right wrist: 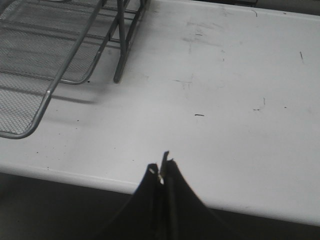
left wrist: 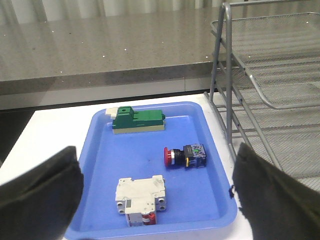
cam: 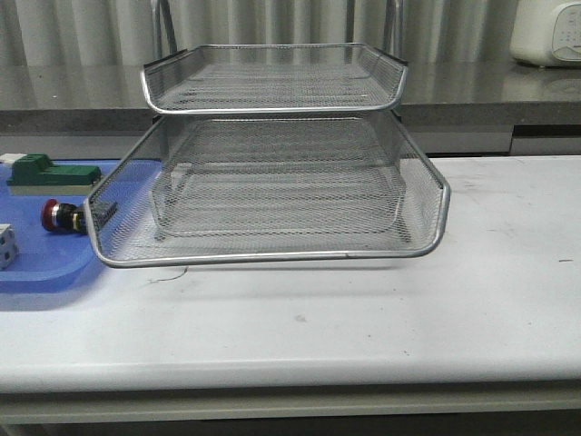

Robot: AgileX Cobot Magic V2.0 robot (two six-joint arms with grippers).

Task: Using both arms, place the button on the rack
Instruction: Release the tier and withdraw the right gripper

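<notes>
The button (left wrist: 184, 156), with a red head and dark blocky body, lies on its side in the blue tray (left wrist: 210, 197); in the front view it (cam: 64, 216) sits just left of the rack. The silver wire-mesh rack (cam: 272, 259) stands mid-table, and its posts show in the left wrist view (left wrist: 224, 95) and the right wrist view (right wrist: 75, 60). My left gripper (left wrist: 157, 195) is open and empty, held above the tray's near side. My right gripper (right wrist: 161, 172) is shut and empty, over the table's front edge, apart from the rack. Neither arm shows in the front view.
A green rectangular block (left wrist: 138, 120) lies at the tray's far side, and a white breaker-like block (left wrist: 140, 197) lies near its front. The white block's end shows at the front view's left edge. A grey counter (cam: 472, 86) runs behind the table.
</notes>
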